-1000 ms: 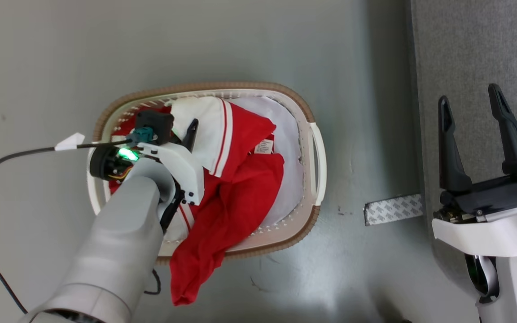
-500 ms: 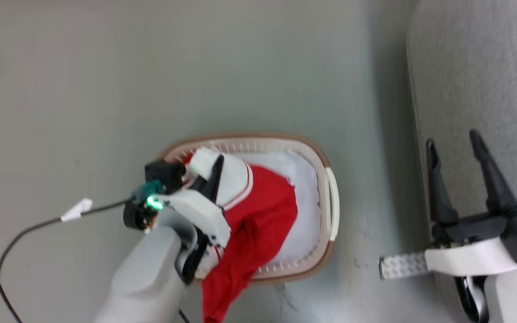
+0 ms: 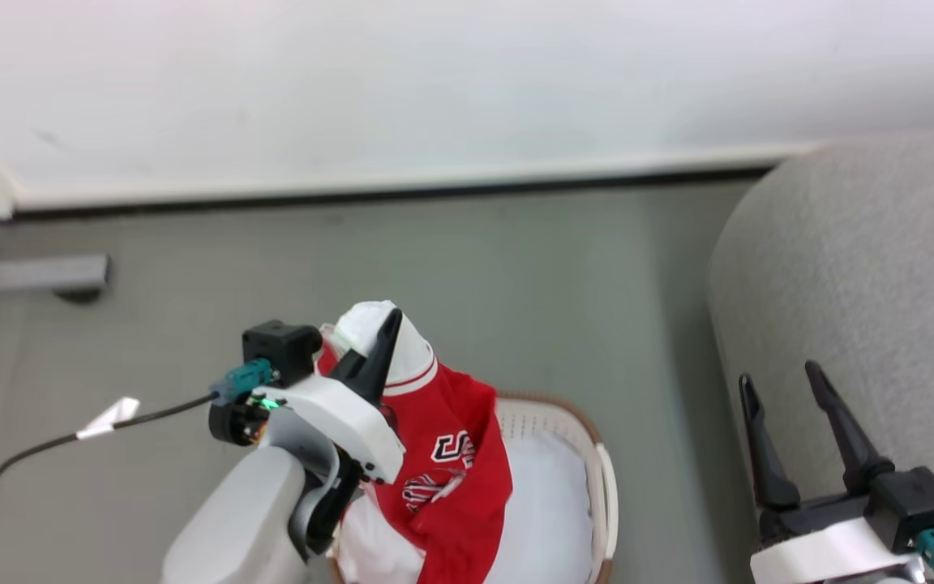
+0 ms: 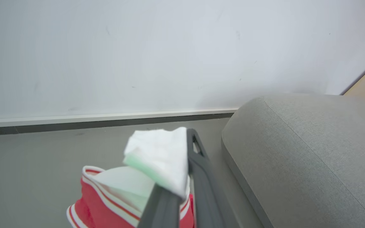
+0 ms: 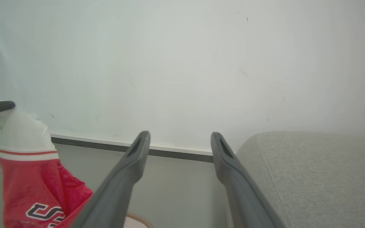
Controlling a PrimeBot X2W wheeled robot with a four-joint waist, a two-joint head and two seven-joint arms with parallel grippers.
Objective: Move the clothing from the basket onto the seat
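My left gripper [image 3: 382, 337] is shut on the white collar of a red and white jersey [image 3: 443, 454], which hangs from it above the basket [image 3: 601, 487]. The basket is cream with a brown rim and holds a white garment [image 3: 548, 503]. In the left wrist view the left gripper [image 4: 182, 142] pinches the white fabric [image 4: 160, 158] between its fingers. The light grey seat [image 3: 864, 276] stands to the right of the basket. My right gripper [image 3: 783, 385] is open and holds nothing, in front of the seat's edge. In the right wrist view the right gripper [image 5: 179, 137] points at the wall, with the jersey [image 5: 33, 183] at lower left and the seat [image 5: 312, 177] at lower right.
A white wall with a dark baseboard [image 3: 386, 191] runs behind the grey floor [image 3: 516, 284]. A black cable with a white tag [image 3: 106, 415] trails from my left wrist. A grey metal bracket [image 3: 45, 274] sits on the floor at far left.
My left gripper has risen, lifting the red and white jersey up out of the basket. The head camera has tilted upward, so the wall and more of the seat have come into view.
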